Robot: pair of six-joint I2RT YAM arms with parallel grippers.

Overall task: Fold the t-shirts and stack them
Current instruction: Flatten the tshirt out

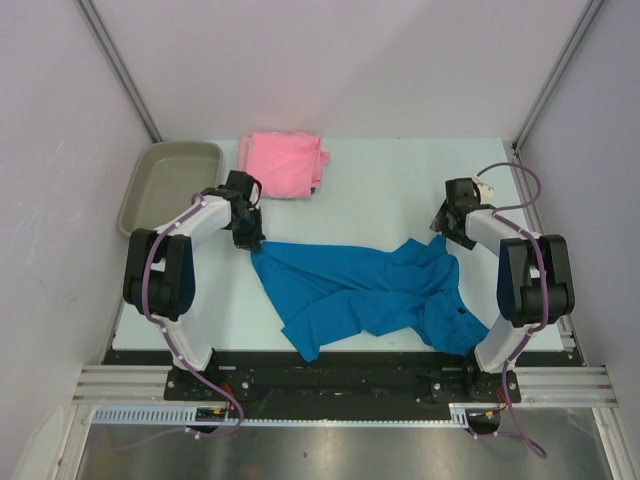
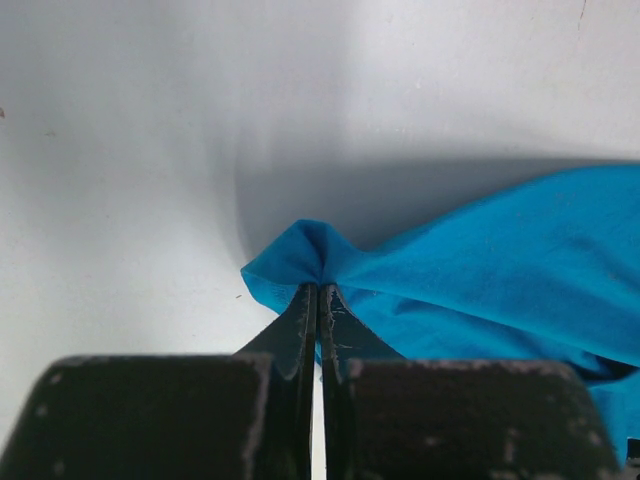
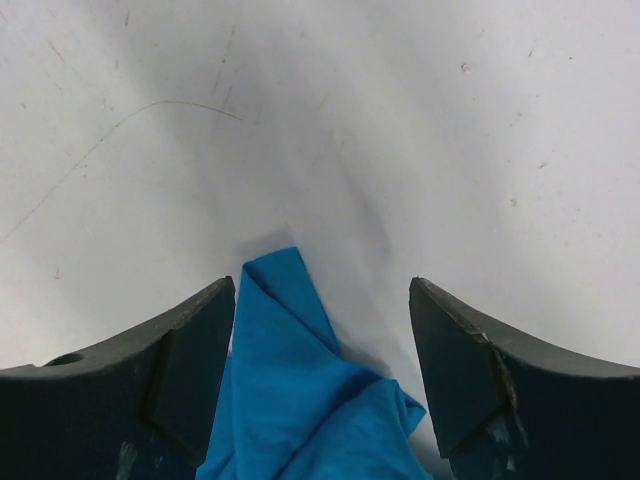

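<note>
Left claw [image 2: 318,292] clamped tight, right claw [image 3: 321,300] wide.

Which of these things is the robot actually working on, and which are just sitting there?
Part of the job:
blue t-shirt, pinched by the left gripper; the right gripper is open around a corner of it
pink t-shirt

Just lying about:
grey-beige tray

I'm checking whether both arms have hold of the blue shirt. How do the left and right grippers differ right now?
The left gripper is shut, pinching a corner of the blue t-shirt; the right gripper is open, a fold of that shirt lying unclamped between its jaws. The left gripper works the shirt's left end, the right gripper its right end. Both are down near the table.
</note>
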